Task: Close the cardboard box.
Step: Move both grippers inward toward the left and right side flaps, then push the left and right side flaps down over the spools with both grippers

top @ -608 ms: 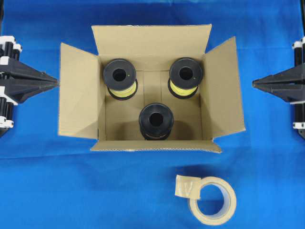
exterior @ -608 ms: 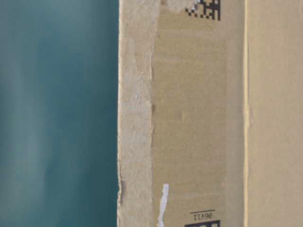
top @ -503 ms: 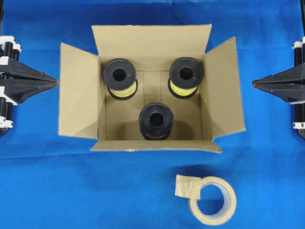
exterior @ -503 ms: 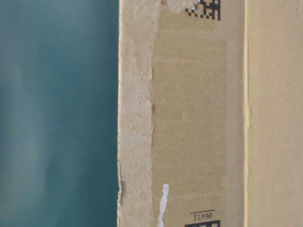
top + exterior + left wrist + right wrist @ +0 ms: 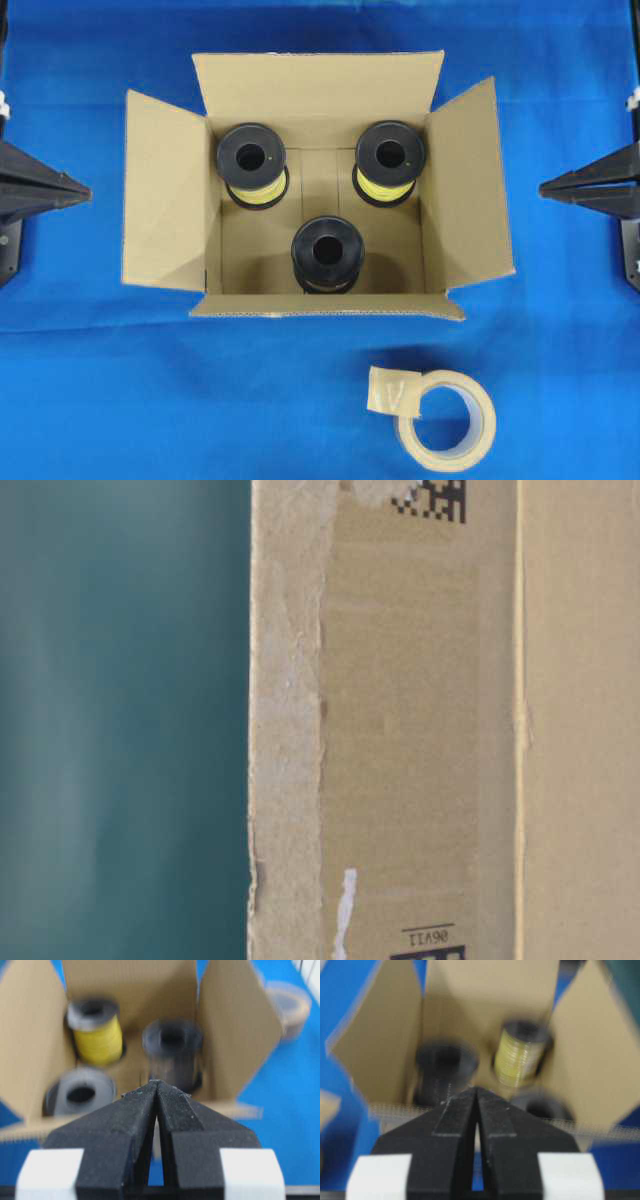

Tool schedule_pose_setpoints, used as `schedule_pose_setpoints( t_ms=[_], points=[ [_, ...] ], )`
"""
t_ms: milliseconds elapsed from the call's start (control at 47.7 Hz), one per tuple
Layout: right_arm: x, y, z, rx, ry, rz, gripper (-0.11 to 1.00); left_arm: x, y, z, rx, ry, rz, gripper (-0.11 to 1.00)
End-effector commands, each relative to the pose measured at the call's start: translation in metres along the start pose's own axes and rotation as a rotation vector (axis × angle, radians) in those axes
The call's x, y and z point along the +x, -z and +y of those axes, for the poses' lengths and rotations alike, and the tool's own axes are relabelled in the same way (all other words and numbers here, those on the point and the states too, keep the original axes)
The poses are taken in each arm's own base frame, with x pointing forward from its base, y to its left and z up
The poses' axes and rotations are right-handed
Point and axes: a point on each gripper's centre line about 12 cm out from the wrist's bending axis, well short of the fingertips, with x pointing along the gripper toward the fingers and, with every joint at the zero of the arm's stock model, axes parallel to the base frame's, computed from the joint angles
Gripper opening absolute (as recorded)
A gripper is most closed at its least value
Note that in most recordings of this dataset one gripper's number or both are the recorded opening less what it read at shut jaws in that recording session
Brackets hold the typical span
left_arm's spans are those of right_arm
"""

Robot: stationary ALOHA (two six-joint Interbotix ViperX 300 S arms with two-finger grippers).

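Overhead view: cardboard box [image 5: 160, 200], brown corrugated, stands at centre of a blue cloth [image 5: 100, 400] with all four flaps open and splayed outward. Contents: three black-flanged spools standing upright, one at far left [image 5: 251, 155] with yellow winding, one at far right [image 5: 390, 152] with yellow winding, one nearer the front centre [image 5: 327, 250]. A tape roll [image 5: 446, 420], beige, lies flat on the cloth in front of the box toward the right, apart from it. Left gripper [image 5: 86, 192] sits at the left edge, tip pointed at the box's left flap, clear of it; right gripper [image 5: 544, 188] sits at the right edge, tip pointed at the right flap, likewise clear. Table-level view: box wall [image 5: 420, 730] fills the right portion at very close range, showing a strip of old tape, a black square code at top and a printed mark at bottom; blurred teal background to the left. Left wrist view: left gripper [image 5: 157, 1083], fingers pressed together at the tips, holding nothing; beyond it the open box [image 5: 235, 1025] with its three spools, out of focus. Right wrist view: right gripper [image 5: 476, 1090], fingers likewise pressed together, holding nothing; the open box [image 5: 380, 1045] behind, blurred.
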Motion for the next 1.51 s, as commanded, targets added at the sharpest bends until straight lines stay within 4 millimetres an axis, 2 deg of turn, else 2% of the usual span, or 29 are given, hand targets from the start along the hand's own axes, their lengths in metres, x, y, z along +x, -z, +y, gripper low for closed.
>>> schedule_pose_setpoints(
  t_ms=[0, 293, 419, 566, 796, 1006, 1194, 1488],
  points=[
    [0.0, 0.004, 0.0, 0.005, 0.002, 0.078, 0.0, 0.0, 0.005, 0.001, 0.013, -0.004, 0.076, 0.0],
    [0.013, 0.051, -0.005, 0.027, 0.028, 0.275, 0.0, 0.01, 0.039, -0.001, 0.015, 0.009, 0.216, 0.0],
    [0.02, 0.064, -0.009, 0.068, 0.051, 0.34, 0.0, 0.014, 0.049, -0.002, 0.011, 0.014, 0.254, 0.0],
    [0.026, 0.071, -0.01, 0.085, 0.057, 0.367, 0.0, 0.018, 0.053, -0.002, 0.011, 0.012, 0.264, 0.0],
    [0.03, 0.064, -0.01, 0.083, 0.056, 0.317, 0.0, 0.027, 0.054, -0.001, 0.009, 0.003, 0.238, 0.0],
    [0.038, 0.058, -0.01, 0.074, 0.053, 0.26, 0.0, 0.045, 0.054, 0.0, 0.011, -0.005, 0.193, 0.0],
    [0.052, 0.048, -0.011, 0.065, 0.05, 0.207, 0.0, 0.068, 0.043, 0.003, 0.021, -0.014, 0.155, 0.0],
    [0.079, 0.023, -0.011, 0.053, 0.047, 0.136, 0.0, 0.105, 0.018, 0.006, 0.024, -0.022, 0.108, 0.0]
  ],
)
